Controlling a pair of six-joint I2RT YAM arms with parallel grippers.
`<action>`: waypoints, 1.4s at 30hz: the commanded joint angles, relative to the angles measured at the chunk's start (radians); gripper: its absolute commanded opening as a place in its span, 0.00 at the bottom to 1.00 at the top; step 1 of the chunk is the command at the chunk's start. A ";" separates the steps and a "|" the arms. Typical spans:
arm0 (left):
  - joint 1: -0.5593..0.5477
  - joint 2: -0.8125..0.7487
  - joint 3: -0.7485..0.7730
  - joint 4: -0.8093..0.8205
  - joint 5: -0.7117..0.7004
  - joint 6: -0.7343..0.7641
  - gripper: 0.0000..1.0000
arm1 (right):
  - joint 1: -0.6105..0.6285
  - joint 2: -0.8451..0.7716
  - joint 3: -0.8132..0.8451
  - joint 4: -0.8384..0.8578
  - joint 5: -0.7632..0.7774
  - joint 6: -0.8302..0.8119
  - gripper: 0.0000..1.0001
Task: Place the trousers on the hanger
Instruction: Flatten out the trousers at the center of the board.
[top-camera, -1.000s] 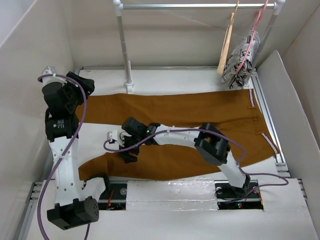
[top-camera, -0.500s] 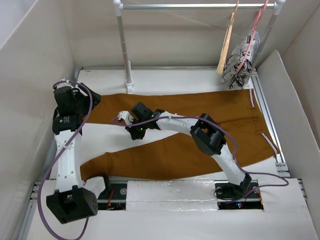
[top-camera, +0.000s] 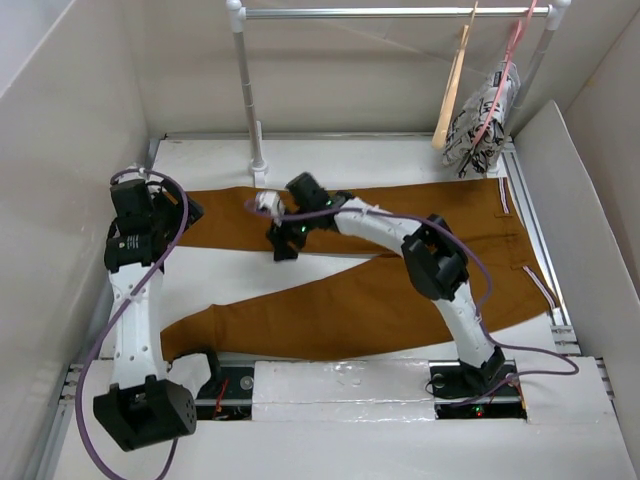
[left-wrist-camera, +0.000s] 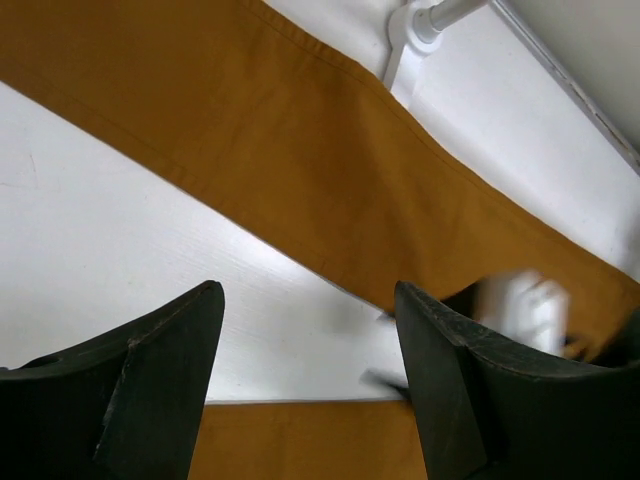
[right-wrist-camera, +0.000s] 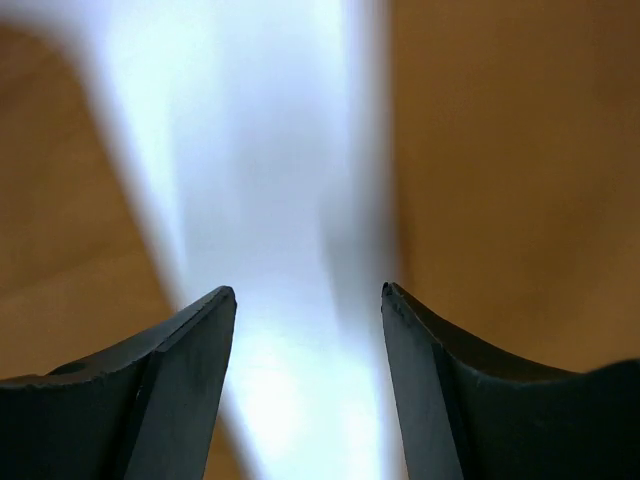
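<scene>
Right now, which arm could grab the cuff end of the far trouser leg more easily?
Probably the left. The left gripper is open just beside that end of the trousers. The right gripper is open too, but sits farther along the leg, near the rail post.

Pale panels (top-camera: 60, 150) box in a white table (top-camera: 350, 160), with a metal rail (top-camera: 390, 13) across the back.

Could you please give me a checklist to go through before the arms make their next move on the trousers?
1. Left gripper open: ok.
2. Right gripper open: ok.
3. Trousers spread flat on the table, ungrasped: ok.
4. Hanger hanging on the rail, away from both arms: ok.
5. Right gripper aligned with a leg edge: cannot tell, wrist view blurred.
</scene>
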 joint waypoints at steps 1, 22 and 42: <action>0.004 -0.037 -0.008 -0.009 0.018 0.013 0.65 | 0.158 -0.043 -0.138 -0.072 -0.139 -0.140 0.66; 0.004 -0.031 -0.041 -0.026 0.026 0.065 0.65 | 0.075 0.010 -0.145 0.168 -0.240 0.041 0.00; -0.209 0.171 0.024 -0.235 -0.246 0.123 0.64 | -0.106 -0.136 -0.091 0.330 -0.161 0.304 0.62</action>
